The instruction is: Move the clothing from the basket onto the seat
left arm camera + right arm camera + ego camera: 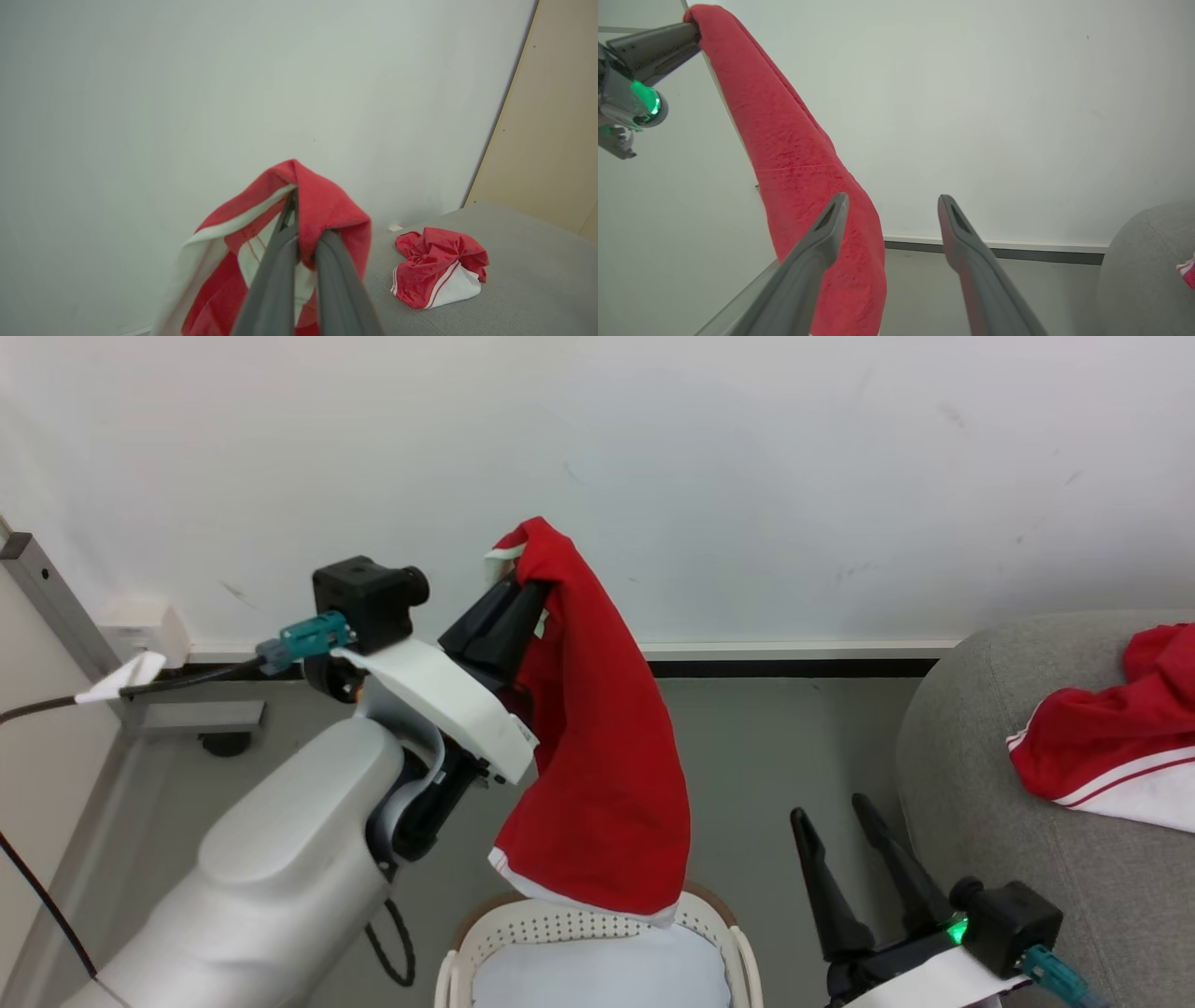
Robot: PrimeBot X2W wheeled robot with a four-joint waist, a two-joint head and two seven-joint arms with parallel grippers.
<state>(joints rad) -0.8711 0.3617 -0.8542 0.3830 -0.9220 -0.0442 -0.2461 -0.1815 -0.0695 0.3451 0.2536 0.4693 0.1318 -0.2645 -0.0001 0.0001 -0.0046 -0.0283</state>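
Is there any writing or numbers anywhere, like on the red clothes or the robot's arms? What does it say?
No words, numbers or signs can be read.
Hanging red garment: no print; a small pale tag near its top is too small to read.
Red garment on the sofa: only a white hem and stripes.
White tag on the cable: looks blank.

Matt red cloth garment point(602, 756); perforated plastic basket point(551, 926)

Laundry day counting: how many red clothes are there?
2. One garment hangs from the left claw above the basket; the other garment lies crumpled on the grey sofa. More could hide in the basket's unseen part.
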